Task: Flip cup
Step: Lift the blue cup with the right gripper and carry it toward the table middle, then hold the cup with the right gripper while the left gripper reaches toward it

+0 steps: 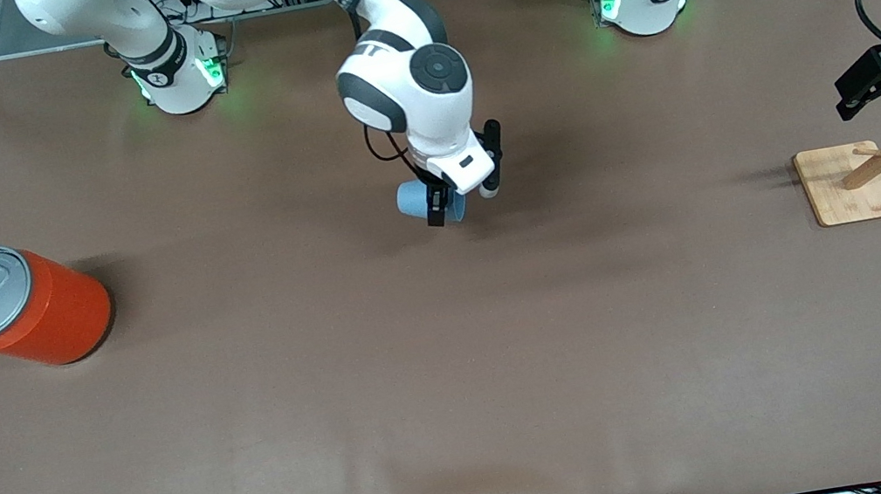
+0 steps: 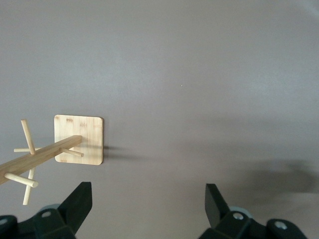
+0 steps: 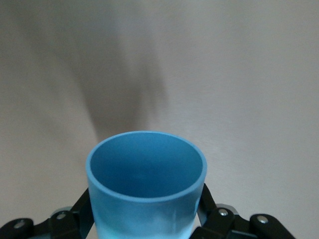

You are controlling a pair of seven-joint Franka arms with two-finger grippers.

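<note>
The small light blue cup (image 1: 413,197) is held on its side over the middle of the table, partly hidden under the right arm's wrist. My right gripper (image 1: 441,208) is shut on it, one finger on each side. In the right wrist view the cup (image 3: 146,184) fills the space between the fingers (image 3: 82,206), and its darker blue mouth faces the camera. My left gripper (image 1: 851,101) waits open over the left arm's end of the table. Nothing lies between its fingertips (image 2: 79,199).
A large orange can (image 1: 25,304) with a silver pull-tab top stands at the right arm's end of the table. A wooden peg rack on a square base (image 1: 871,201) stands at the left arm's end, just below the left gripper; its base (image 2: 89,132) also shows in the left wrist view.
</note>
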